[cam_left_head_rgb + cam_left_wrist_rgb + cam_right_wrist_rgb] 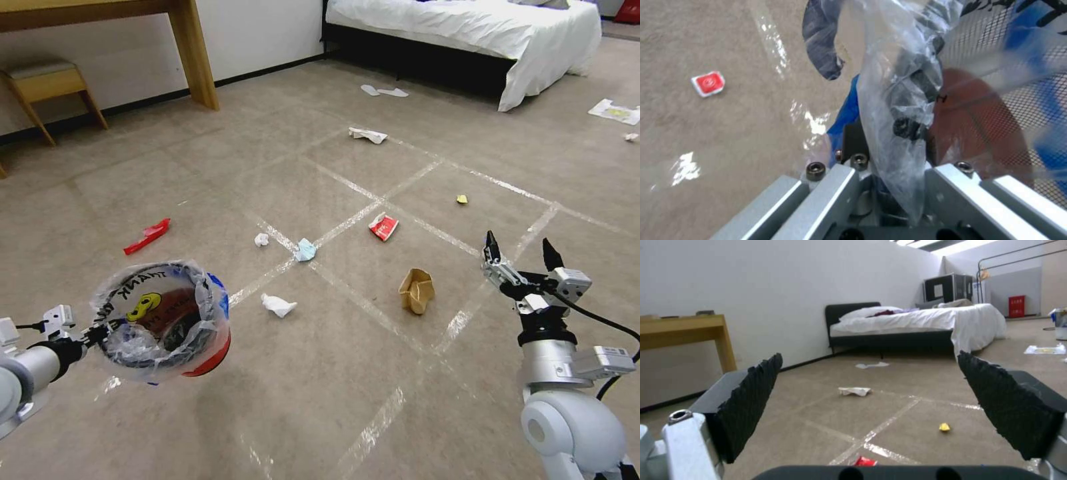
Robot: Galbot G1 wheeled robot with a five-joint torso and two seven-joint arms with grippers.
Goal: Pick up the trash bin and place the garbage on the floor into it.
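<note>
My left gripper (100, 333) is shut on the rim of the red trash bin (167, 320), which hangs above the floor (333, 387) at the lower left, its clear printed bag open. In the left wrist view the bin's rim and bag (902, 110) sit clamped in my left gripper (889, 166). My right gripper (522, 250) hovers open and empty at the right, above the carpet. Garbage lies scattered: a brown paper bag (417, 290), a white tissue (278, 305), a light-blue mask (305, 250), a red packet (383, 227), a red wrapper (147, 237) and a yellow scrap (461, 199).
A bed (480, 33) with white bedding stands at the back right, a wooden desk leg (193, 53) and stool (50, 83) at the back left. More tissues (368, 135) lie farther off. Through my open right gripper (870, 356) I see the yellow scrap (944, 427).
</note>
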